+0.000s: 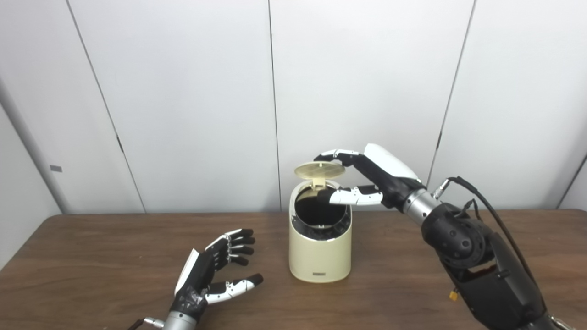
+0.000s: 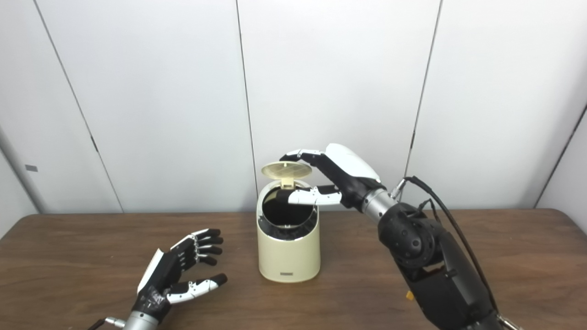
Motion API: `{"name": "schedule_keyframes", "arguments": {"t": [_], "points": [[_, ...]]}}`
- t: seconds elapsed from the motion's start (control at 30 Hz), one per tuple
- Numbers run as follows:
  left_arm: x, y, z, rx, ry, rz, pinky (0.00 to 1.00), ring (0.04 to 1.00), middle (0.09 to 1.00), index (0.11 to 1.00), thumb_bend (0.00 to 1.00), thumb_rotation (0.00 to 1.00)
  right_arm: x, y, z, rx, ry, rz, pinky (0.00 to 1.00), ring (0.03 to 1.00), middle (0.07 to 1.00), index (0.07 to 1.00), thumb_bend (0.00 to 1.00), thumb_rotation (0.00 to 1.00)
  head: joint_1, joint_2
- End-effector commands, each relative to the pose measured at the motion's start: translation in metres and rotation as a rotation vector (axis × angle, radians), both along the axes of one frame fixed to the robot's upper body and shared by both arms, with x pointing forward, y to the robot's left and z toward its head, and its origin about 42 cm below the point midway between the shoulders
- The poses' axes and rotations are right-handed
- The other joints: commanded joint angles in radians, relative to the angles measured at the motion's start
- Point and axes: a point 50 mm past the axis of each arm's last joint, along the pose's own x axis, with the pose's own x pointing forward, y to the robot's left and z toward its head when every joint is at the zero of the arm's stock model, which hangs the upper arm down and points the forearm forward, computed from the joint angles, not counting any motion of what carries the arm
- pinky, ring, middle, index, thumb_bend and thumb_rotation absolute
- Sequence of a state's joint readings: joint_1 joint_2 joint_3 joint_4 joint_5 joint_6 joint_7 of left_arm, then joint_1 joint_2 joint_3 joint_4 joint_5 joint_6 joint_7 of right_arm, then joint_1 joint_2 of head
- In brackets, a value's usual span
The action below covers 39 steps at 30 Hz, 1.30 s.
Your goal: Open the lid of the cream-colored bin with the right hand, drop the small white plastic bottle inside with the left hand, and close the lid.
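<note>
The cream-colored bin (image 1: 320,254) stands upright mid-table with a dark, open mouth. Its round lid (image 1: 319,169) is hinged up at the back, tilted over the opening. My right hand (image 1: 367,176) reaches in from the right at lid height; its fingers (image 1: 337,154) rest on the lid's top far edge, while the thumb (image 1: 351,196) pokes over the bin's rim beneath. My left hand (image 1: 215,270) hovers low over the table left of the bin, palm turned inward, fingers spread, holding nothing. No small white bottle shows anywhere; the bin's inside is too dark to see.
The brown wooden table (image 1: 91,256) runs across the whole picture, and pale wall panels (image 1: 183,91) rise right behind it. My right forearm with its black cable (image 1: 481,197) crosses the table's right side.
</note>
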<state>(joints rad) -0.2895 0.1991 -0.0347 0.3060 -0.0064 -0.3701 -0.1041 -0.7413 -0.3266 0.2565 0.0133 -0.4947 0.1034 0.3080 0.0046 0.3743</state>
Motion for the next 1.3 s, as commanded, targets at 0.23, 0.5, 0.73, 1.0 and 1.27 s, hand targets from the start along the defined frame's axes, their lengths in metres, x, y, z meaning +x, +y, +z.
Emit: {"name": "schedule_keyframes", "arguments": {"t": [0.23,0.5,0.73,1.0,1.27], "points": [[0.008,-0.002,0.017,-0.007,-0.069,-0.001,0.61,0.695,0.754,0.779,0.74,0.09,-0.005,0.003,0.032,-0.015,-0.154,0.042,0.79,0.892,0.719,0.668,0.62,0.78,0.002,0.002],[0.006,-0.001,0.018,-0.011,-0.068,0.002,0.61,0.695,0.753,0.781,0.74,0.09,-0.012,0.002,0.031,-0.026,-0.201,0.019,0.77,0.846,0.649,0.587,0.64,0.79,0.008,0.018],[0.005,-0.002,0.018,-0.009,-0.065,0.009,0.61,0.694,0.751,0.782,0.74,0.1,-0.017,0.003,0.03,-0.044,-0.231,0.02,0.77,0.808,0.598,0.551,0.59,0.72,0.012,0.031],[0.005,-0.005,0.018,-0.011,-0.07,0.011,0.6,0.691,0.747,0.777,0.74,0.1,-0.018,0.004,0.023,-0.087,-0.188,0.039,0.86,0.816,0.608,0.572,0.58,0.71,0.015,0.038],[0.004,-0.007,0.017,-0.014,-0.068,0.018,0.6,0.691,0.746,0.776,0.75,0.11,-0.018,0.007,0.011,-0.172,-0.159,0.058,1.0,0.827,0.612,0.6,0.61,0.69,0.02,0.042]]}}
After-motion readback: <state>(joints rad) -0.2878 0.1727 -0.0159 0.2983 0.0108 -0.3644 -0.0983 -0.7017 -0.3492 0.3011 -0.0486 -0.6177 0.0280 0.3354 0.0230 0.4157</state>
